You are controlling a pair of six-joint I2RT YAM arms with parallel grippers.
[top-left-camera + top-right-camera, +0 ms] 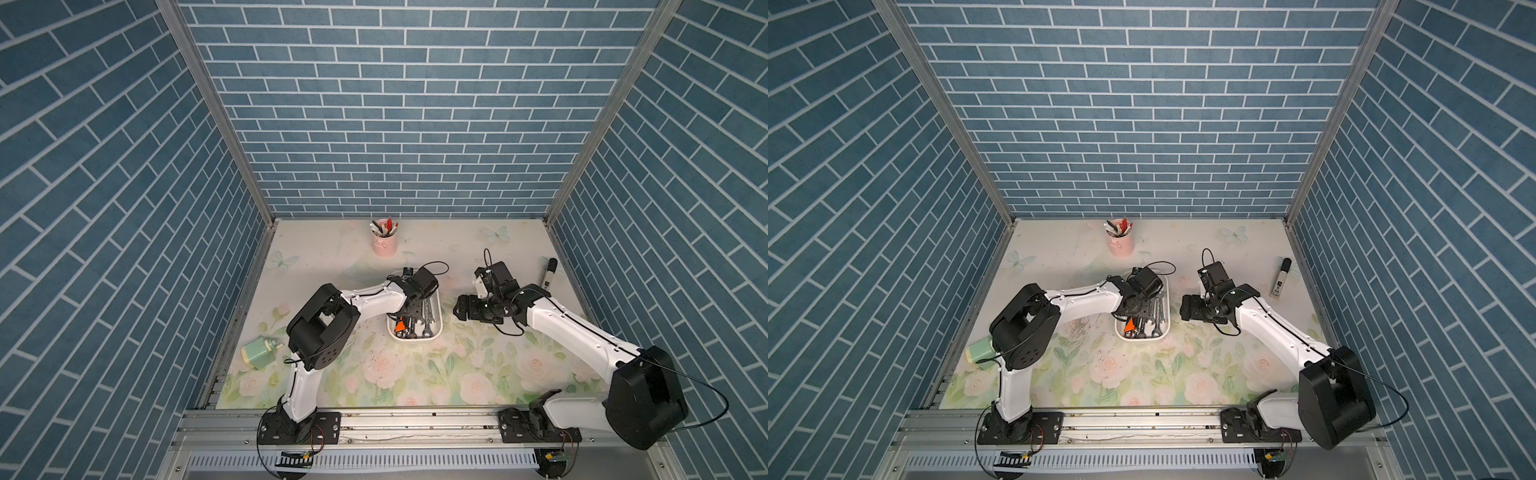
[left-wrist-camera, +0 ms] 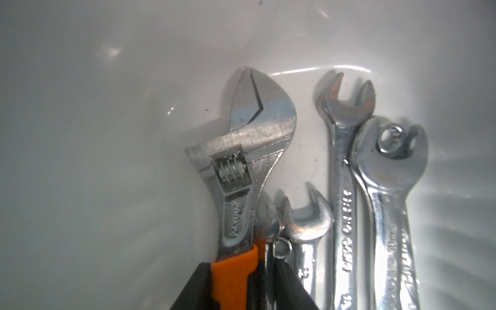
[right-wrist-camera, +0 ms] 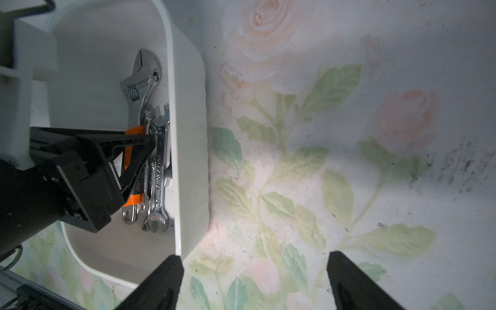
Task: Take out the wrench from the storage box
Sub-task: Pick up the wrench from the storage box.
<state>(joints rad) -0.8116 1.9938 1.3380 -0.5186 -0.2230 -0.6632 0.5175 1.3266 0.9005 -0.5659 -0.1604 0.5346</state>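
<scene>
The left gripper (image 2: 241,271) reaches down into the white storage box (image 3: 188,150). Its two black fingers (image 2: 198,290) straddle the orange handle (image 2: 230,281) of the adjustable wrench (image 2: 249,150). One finger lies against the handle. A dark gap and a thin metal edge sit between the handle and the other finger, so whether the jaws actually pinch it cannot be told. The left wrist view cuts off the fingers and most of the handle.

Ahead of the fingertips, the wrench's steel head points at the box's end wall, with its own jaws nearly closed. It lies inside the box. The gripper body hides the handle's underside, so it cannot be told whether the wrench rests flat on the floor of the box.

Just beside the wrench, on the side away from the bare floor of the box, lie several combination wrenches (image 2: 343,188). They overlap one another, and the stamped lettering on them is too blurred to read. A small ring (image 2: 280,248) shows between them and the handle.

In both top views, the left arm covers much of the box, and the tool ends nearest the robot's base show, along with much of the right-hand wrenches.

The right gripper (image 3: 255,281) is spread wide and holds nothing. It hovers over the floral table (image 1: 415,374) just outside the long wall of the box, and only its fingertips are in its wrist view.

Well beyond both grippers stands a pink pen cup (image 1: 384,245). A green bottle (image 1: 259,352) lies by the left arm's elbow, and the arm partly hides it in a top view (image 1: 980,348).
</scene>
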